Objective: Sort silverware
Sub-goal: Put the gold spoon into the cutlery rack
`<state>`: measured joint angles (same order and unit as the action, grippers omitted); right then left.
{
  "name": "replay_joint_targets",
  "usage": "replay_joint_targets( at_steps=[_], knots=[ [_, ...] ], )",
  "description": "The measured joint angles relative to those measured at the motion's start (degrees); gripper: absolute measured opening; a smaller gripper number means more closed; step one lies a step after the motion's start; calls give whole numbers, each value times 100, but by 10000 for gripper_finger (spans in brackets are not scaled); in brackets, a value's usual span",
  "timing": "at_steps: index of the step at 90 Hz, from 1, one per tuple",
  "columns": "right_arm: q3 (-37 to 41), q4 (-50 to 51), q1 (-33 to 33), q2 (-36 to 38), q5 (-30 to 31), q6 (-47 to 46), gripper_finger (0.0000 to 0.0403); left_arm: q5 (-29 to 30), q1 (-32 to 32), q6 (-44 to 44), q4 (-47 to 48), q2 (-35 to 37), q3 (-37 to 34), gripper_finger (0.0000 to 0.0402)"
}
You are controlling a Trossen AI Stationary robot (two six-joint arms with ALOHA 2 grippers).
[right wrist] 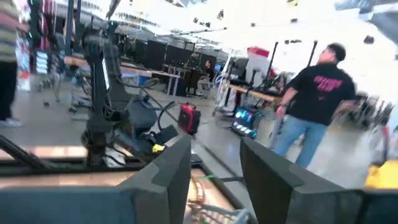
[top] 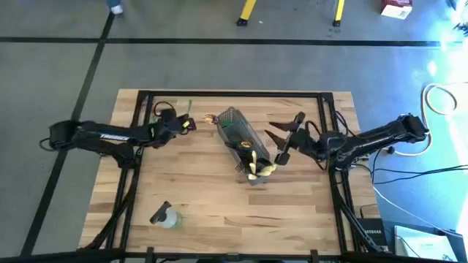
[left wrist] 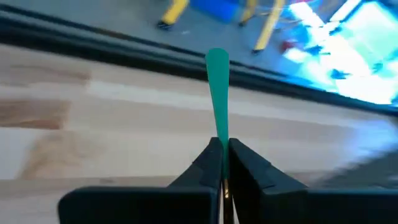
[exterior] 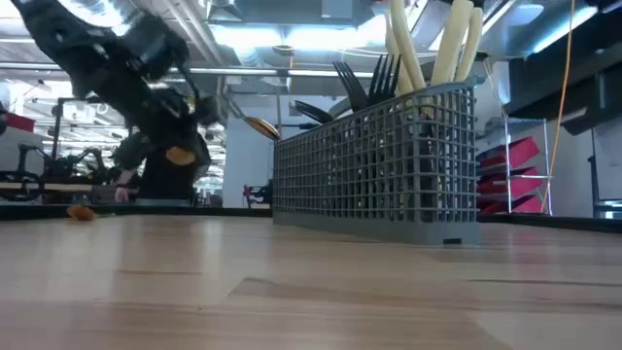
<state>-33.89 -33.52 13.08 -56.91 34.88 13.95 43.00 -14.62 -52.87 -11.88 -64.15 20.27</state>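
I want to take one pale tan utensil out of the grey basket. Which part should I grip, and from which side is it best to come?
Probably grip the upper end of a pale tan utensil from above. The low view shows the handles standing nearly upright, well above the rim of the grey basket, while mesh walls close off the lower parts. The open right claw is beside the basket.

I see the wire basket [top: 238,139] at the table's [top: 197,197] centre, running from far-left to near-right, with utensils [top: 256,166] standing in its near end. A spoon in it sticks out over the rim at its far end. The left gripper [top: 189,123], clamping a slim utensil [left wrist: 218,93], sits left of that. The right gripper [top: 287,139] is right of the basket. A bottle [top: 167,217] lies near-left.
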Motion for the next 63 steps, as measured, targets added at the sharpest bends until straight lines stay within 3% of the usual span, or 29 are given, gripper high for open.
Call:
replay_joint_targets(
  at_steps=[12, 32, 51, 63],
  knots=[
    [-541, 1022, -9, 19, -122, -375, 122, 81, 648, 49, 196, 637, 4, 3],
    [-1561, 3050, -204, -189, -1013, -790, 122, 1151, 1650, -369, 717, 1469, 7, 2],
    [-1724, 2904, -222, -690, -1865, -468, 122, 1941, 2267, -540, 229, 1695, 7, 2],
    [-1722, 2557, -224, -1194, -1675, 225, 122, 1869, 2478, -328, -308, 1693, 9, 2]
  ],
)
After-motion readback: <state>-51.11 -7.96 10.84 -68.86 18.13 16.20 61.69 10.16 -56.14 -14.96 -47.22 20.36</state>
